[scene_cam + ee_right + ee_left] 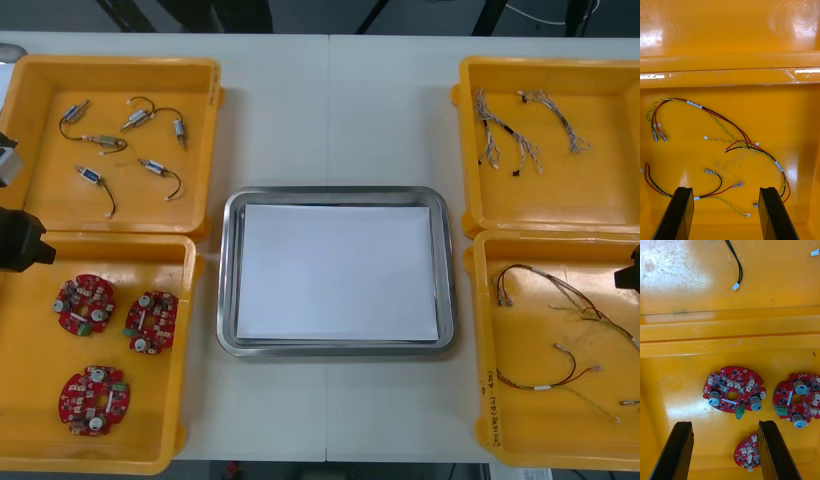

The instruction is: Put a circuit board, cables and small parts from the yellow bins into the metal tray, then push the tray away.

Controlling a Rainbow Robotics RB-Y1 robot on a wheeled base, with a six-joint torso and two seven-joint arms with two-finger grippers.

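The metal tray (228, 270) lies at the centre of the front view, white inside, flat on the light surface (330, 110). The yellow bins stand two to each side of it.

Three round red circuit boards (85, 304) lie apart from one another in the lower-left bin (30, 420). Small metal parts (137, 119) with black cables are scattered in the upper-left bin (30, 90). The upper-right bin (610, 200) holds pale twisted cables (495, 130). The lower-right bin (490, 420) holds red, yellow and black cables (545, 285).

The left hand (725, 425) hangs over the lower-left bin, at the left edge of the front view. Its black fingers (677, 450) are spread wide and grip nothing. One board (733, 393) lies on the bin floor just beyond the gap between them.

The right hand (725, 191) hangs over the lower-right bin, at the right edge of the front view. It too is spread wide, and the loose cables on the floor beneath it are untouched.
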